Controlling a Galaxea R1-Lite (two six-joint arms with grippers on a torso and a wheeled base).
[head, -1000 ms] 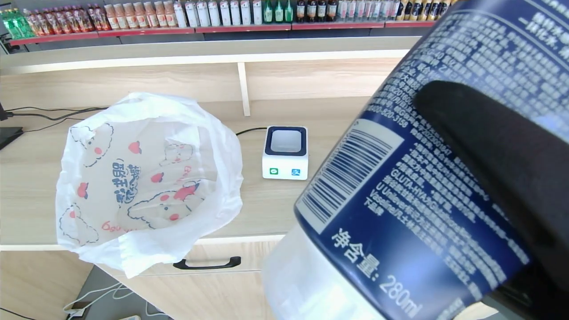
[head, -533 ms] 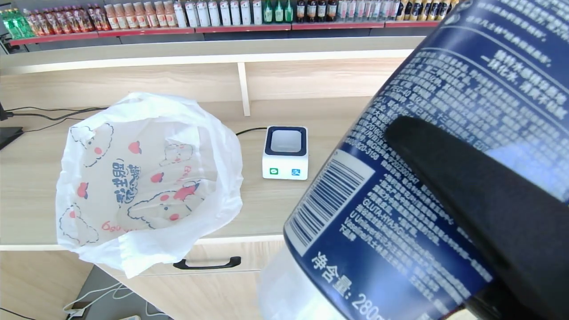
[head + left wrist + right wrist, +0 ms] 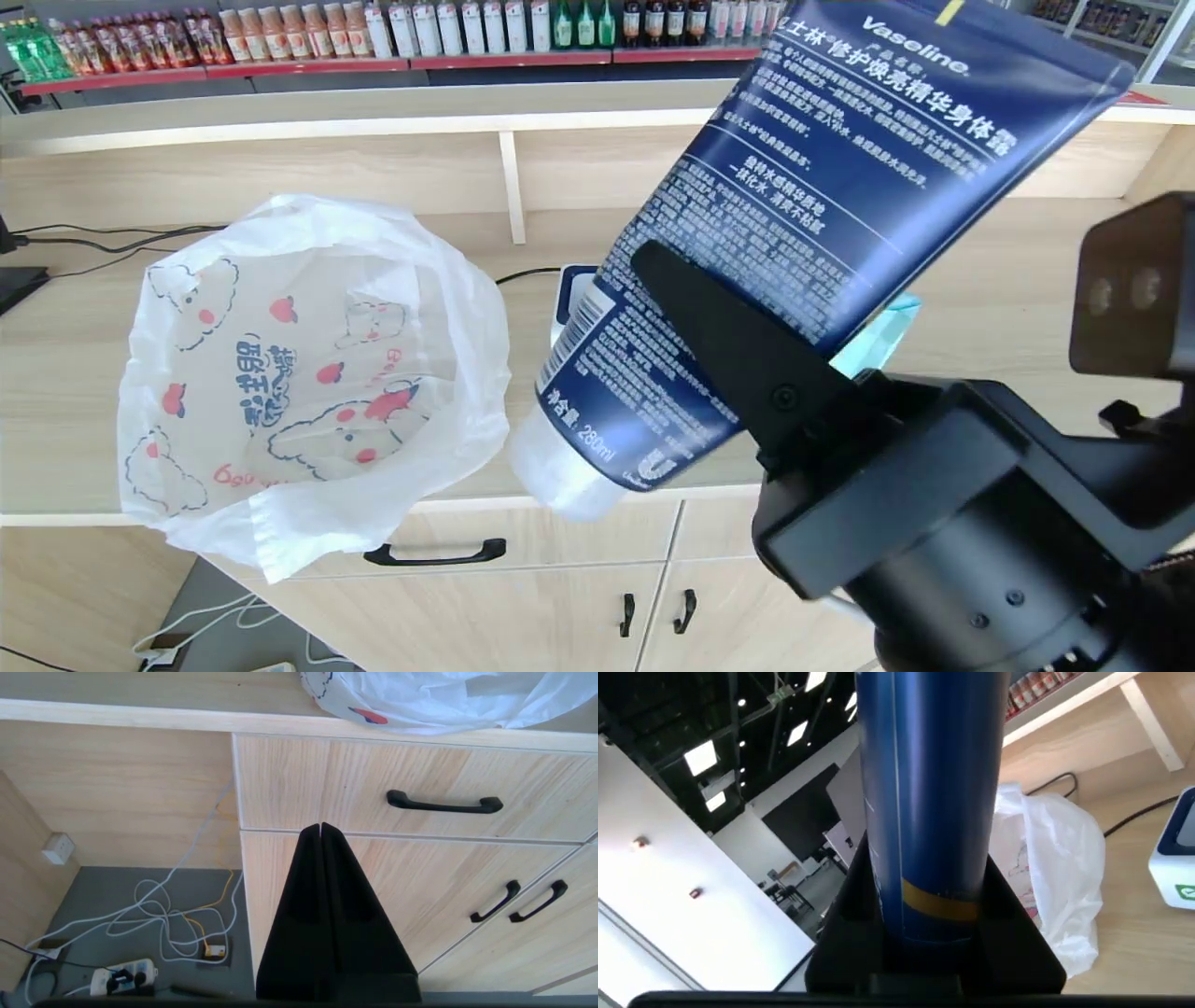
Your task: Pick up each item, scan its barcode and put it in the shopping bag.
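My right gripper (image 3: 691, 299) is shut on a dark blue lotion tube (image 3: 794, 205). The tube hangs tilted above the counter, its clear cap pointing down toward the front edge, and its barcode faces the bag side. It covers most of the white barcode scanner (image 3: 566, 291). In the right wrist view the tube (image 3: 929, 784) stands between the fingers of that gripper (image 3: 934, 896). The white shopping bag (image 3: 308, 373) lies open on the counter to the left. My left gripper (image 3: 321, 831) is shut and holds nothing, low in front of the cabinet drawers.
A drawer with a black handle (image 3: 444, 805) sits under the counter edge (image 3: 75, 518). Cables lie on the floor (image 3: 168, 933). A pale teal thing (image 3: 882, 336) peeks out behind the tube. A raised wooden ledge (image 3: 373, 121) and drink shelves stand at the back.
The tube has moved away from the head camera, down and left over the scanner. More of the right gripper's body now shows. Bag and scanner have not moved.
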